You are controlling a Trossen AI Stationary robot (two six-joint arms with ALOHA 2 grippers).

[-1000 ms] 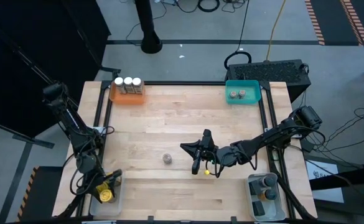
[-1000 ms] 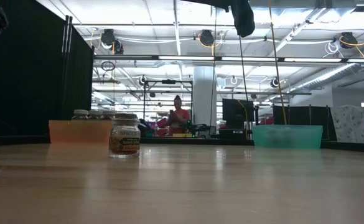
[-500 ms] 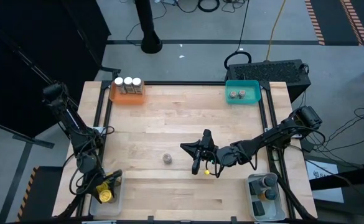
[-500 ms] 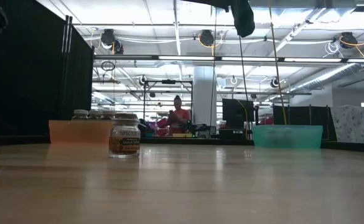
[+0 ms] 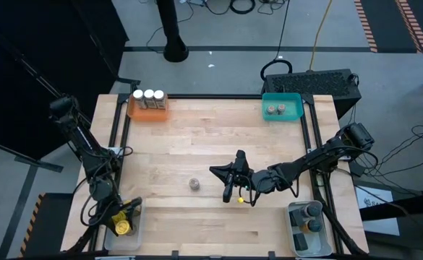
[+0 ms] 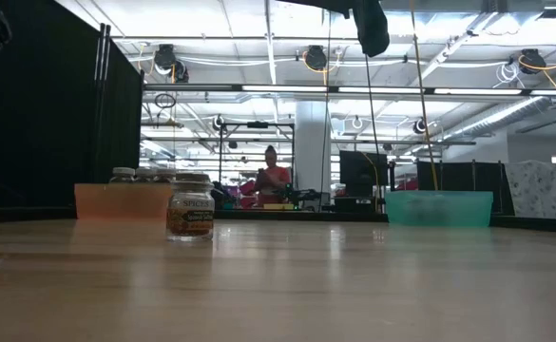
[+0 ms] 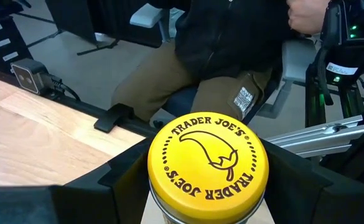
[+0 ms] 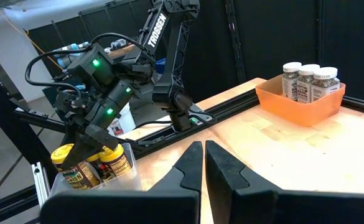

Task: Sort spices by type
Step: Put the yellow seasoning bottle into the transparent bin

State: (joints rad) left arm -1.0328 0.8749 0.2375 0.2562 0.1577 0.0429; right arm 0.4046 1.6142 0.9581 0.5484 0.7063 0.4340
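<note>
My left gripper (image 5: 124,222) is at the near left corner, down in a clear tray (image 5: 136,214), part open around a yellow-lidded spice jar (image 7: 208,163). The right wrist view shows other yellow jars (image 8: 116,163) beside it. My right gripper (image 8: 203,163) hangs shut and empty above the table's middle (image 5: 229,182). A lone grey-lidded brownish jar (image 5: 194,185) stands upright on the wood to its left, also seen in the low view (image 6: 190,206). My left gripper has the yellow-lidded jar between its two fingers, one finger (image 7: 122,186) on either side, level with the lid's rim (image 7: 158,180). The fingers come slanting down from above. The jar is tilted; its base is hidden, so I cannot tell whether it rests on the tray floor.
An orange tray (image 5: 147,110) at the far left holds three white-topped jars (image 5: 148,94). A teal tray (image 5: 292,101) at the far right holds two grey-lidded jars. A clear tray (image 5: 296,237) at the near right holds dark jars. A person (image 7: 219,56) sits just beyond the near left corner.
</note>
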